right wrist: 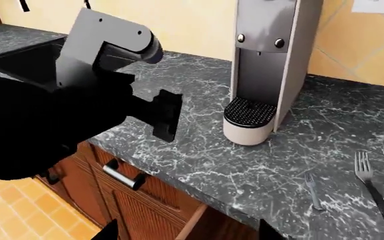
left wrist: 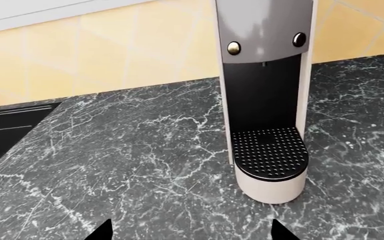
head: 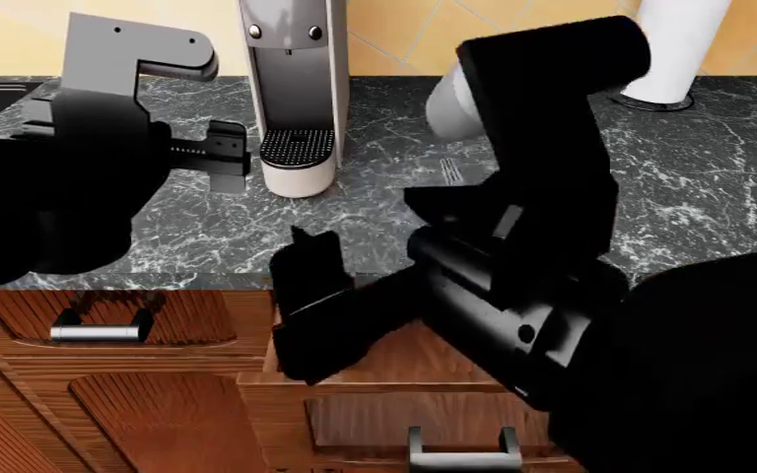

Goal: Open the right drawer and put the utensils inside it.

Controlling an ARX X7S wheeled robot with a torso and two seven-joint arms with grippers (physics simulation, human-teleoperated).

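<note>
So the reddish-brown wood right drawer (head: 392,370) looks pulled out already, below the near edge of the dark marbled countertop (head: 694,187). My right claw (head: 310,258) hovers over it, jaws apart. Next I'd grab the two grey metal forks (right wrist: 369,192), right of the white coffee machine (head: 296,94), with open room around them. Left claw (head: 228,156) sits apart, empty.

My right drawer (head: 378,360) stands pulled open below the table edge. Two grey forks lie flat on the table, right of centre: the long one (right wrist: 373,192) and the short one (right wrist: 313,189).
</note>
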